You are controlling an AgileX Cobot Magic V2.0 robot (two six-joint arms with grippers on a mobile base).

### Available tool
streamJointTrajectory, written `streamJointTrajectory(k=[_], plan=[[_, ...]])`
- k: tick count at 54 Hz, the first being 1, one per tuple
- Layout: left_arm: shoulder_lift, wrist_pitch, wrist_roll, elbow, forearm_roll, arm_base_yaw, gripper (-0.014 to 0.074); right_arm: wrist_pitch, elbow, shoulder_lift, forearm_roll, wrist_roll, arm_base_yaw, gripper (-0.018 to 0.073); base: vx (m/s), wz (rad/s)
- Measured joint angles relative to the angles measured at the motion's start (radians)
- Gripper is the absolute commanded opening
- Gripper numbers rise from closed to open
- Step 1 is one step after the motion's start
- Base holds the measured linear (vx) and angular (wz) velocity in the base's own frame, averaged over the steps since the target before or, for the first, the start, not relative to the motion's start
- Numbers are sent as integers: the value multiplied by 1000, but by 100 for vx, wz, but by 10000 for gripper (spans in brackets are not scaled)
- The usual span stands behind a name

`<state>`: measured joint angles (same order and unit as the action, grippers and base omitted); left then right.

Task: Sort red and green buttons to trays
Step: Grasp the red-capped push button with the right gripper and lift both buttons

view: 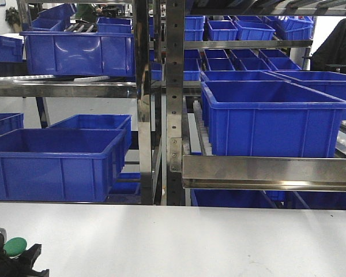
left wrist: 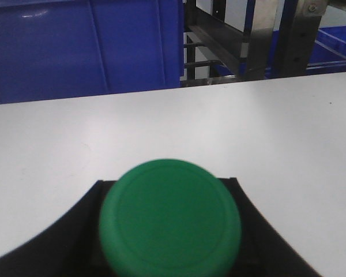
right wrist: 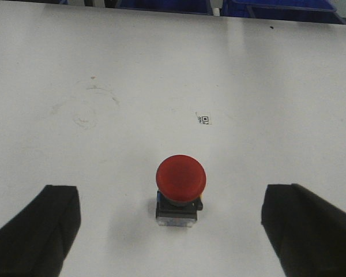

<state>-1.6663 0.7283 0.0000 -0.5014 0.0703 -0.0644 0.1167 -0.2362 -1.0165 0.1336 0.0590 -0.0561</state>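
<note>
Two black fingers of the left gripper (left wrist: 168, 193) sit close against the green-capped mushroom-head push-button switch (left wrist: 170, 218), pinching it below its round cap. The cap fills the gap between them in the left wrist view and hides its own base. The front view shows that same switch (view: 15, 246) at the near left corner of the flat white table (view: 190, 236), nested in dark gripper parts; whether it rests on the surface or hangs above it cannot be told. The right gripper (right wrist: 172, 193) is spread wide, one black finger far to each side of the red-capped mushroom-head push-button switch (right wrist: 180, 176). That switch stands upright on the table on its dark and clear block base (right wrist: 176, 214), roughly midway between the fingers and touching neither. A small square printed mark (right wrist: 205, 120) lies on the tabletop just beyond it. Behind the table, deep blue plastic crates (view: 265, 115) sit on a polished steel rack (view: 174, 86).
</note>
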Motion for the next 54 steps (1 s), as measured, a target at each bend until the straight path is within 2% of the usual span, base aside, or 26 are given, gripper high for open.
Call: streamJointTrajectory(k=[12,24,40,54], plan=[[60,-40,0,0,4,0,-6,213,0,-250,-6,-5,0,703,0,0],[124,-43,0,1,5,0,-6,390,-11,-473,-111,-5,0,681,0,0],[164,-43,0,5,5,0,-6,458,-94,-676,-86,-5,0,616,0,0],[164,-43,0,5,5,0,-6,483,-103,-735,-121,-5,0,445,0,0]])
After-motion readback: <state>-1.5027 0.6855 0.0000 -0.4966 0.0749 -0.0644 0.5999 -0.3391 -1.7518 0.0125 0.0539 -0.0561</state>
